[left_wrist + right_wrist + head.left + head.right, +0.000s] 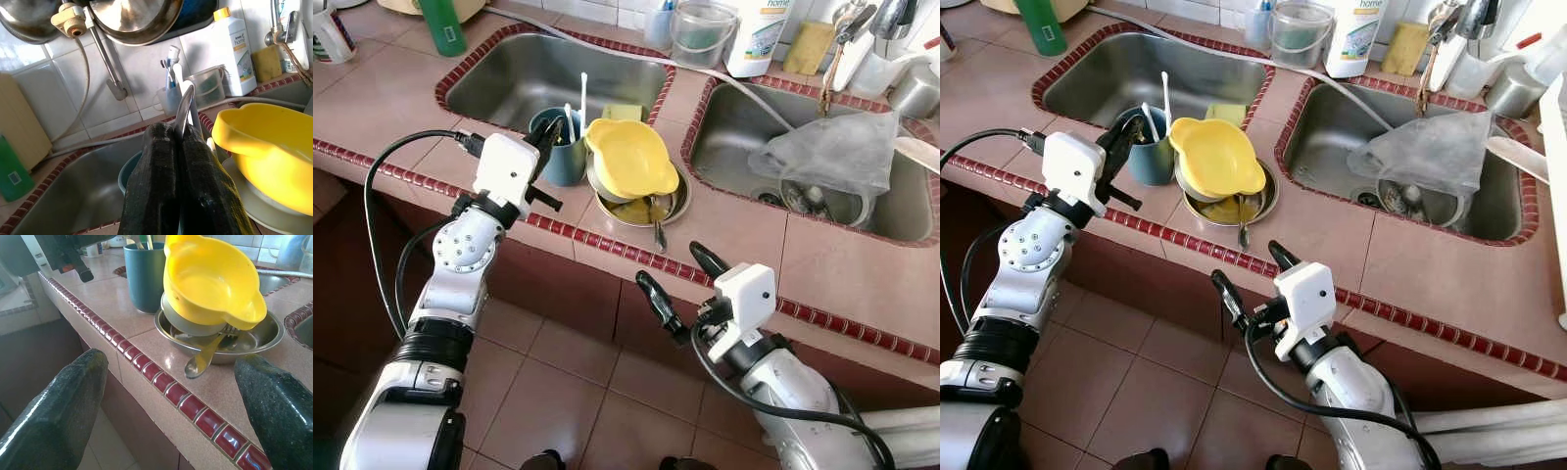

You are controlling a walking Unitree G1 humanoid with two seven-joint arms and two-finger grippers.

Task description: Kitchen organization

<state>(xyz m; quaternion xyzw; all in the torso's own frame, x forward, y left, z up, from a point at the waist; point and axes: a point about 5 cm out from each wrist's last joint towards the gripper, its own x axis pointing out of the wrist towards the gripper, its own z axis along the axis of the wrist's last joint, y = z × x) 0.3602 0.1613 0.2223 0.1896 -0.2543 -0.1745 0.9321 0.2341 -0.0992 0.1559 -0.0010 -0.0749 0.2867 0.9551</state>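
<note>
Our left gripper (183, 142) pinches a metal utensil (182, 108) just above the blue cup (560, 149) beside it; we judge it needs lowering in. Our right gripper (171, 396) hangs open, facing the spoon (203, 360).

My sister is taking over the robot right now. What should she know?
Left gripper: shut on a metal utensil, right over the blue cup on the counter in front of the left sink.
Right gripper: open, holding nothing, in front of the counter edge and facing the dish stack.
Dish stack: yellow bowl tilted on top of a metal bowl, with a spoon sticking out over the rim.
Done: one utensil is at the cup.
Left: let it go into the cup, then likely the spoon and the stacked dishes.
</note>
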